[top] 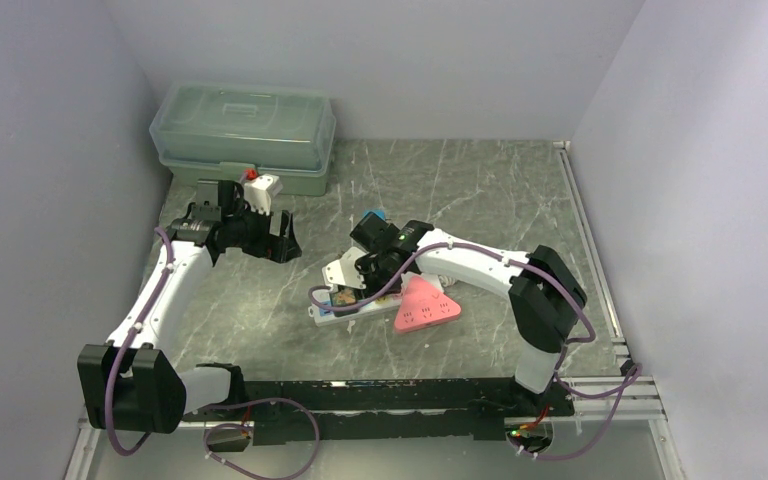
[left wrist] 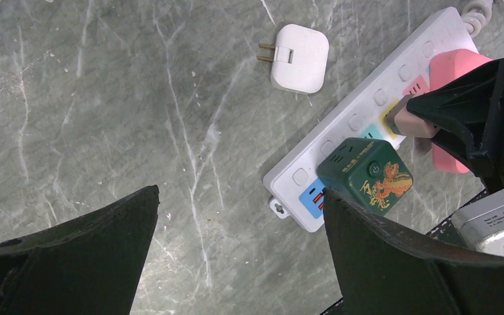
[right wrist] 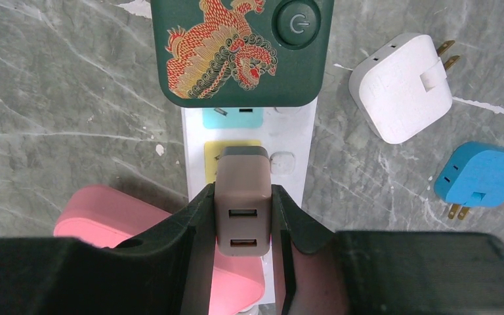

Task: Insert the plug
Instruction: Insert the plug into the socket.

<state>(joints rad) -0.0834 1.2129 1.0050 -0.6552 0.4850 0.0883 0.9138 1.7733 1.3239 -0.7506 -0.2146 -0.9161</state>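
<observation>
Gripping a blocky taupe plug (right wrist: 241, 167) by its smooth flanks, the right gripper (right wrist: 241, 193) sits low in the centre of the right wrist view, its black matte fingers (right wrist: 197, 216) clenched on the charger body, whose two stacked USB ports face the camera. The plug's far end meets the pale yellow socket (right wrist: 210, 161) of a long white plastic power strip (right wrist: 295, 141) that runs up the middle of the frame; its prongs are hidden, so how far they are seated cannot be told. At the top of that view a dark green cube adapter (right wrist: 243, 52) with rounded corners, a red and gold dragon print and a round power button sits on the strip, covering most of a light blue socket. A glossy pink, rounded block (right wrist: 115, 210) lies at the lower left, just beside the strip. To the right, loose on the grey-green, white-veined stone-look table (right wrist: 59, 98), lie a flat white square charger (right wrist: 403, 88) with two brass blades (it rests on its broad face) and a bright blue one (right wrist: 482, 174) of similar shape. In the left wrist view, the left gripper (left wrist: 239, 210) hangs released, its dark fingers spread wide at the bottom corners above bare tabletop near the strip's end. A translucent green lidded box (top: 243, 135) stands at the upper left of the overhead view.
</observation>
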